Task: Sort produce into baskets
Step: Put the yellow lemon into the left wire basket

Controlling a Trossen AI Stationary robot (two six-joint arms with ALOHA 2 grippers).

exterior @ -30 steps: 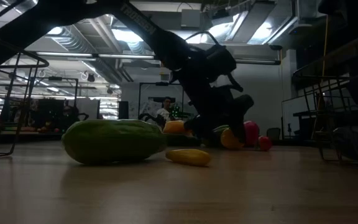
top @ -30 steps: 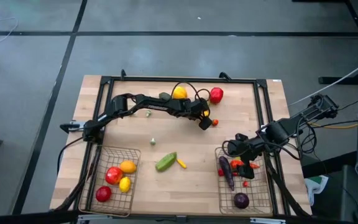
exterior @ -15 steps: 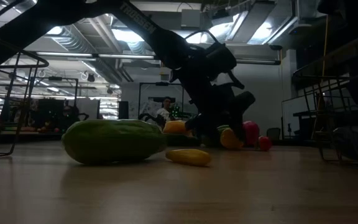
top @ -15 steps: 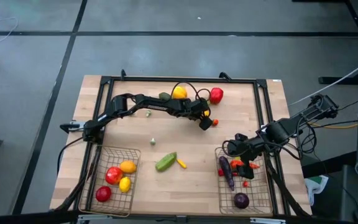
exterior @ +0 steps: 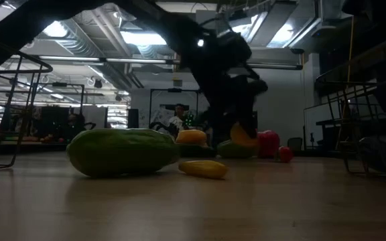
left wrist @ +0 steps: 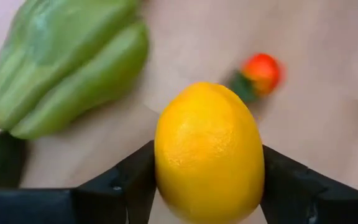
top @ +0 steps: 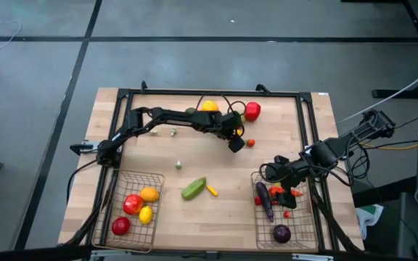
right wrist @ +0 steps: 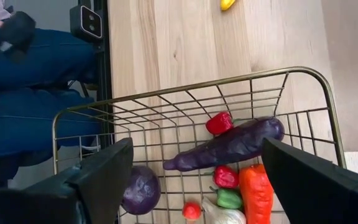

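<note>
Gripping a yellow-orange fruit between its fingers, the left tool sits at the far middle of the tabletop, beside a green pepper and a small red piece. Pick-up looks under way; next comes carrying it to the left basket holding fruit. The right tool hovers wide apart and empty over the right basket.

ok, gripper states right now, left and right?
Left gripper: shut on the yellow-orange fruit, at the table's far side.
Right gripper: open, empty, over the right basket.
</note>
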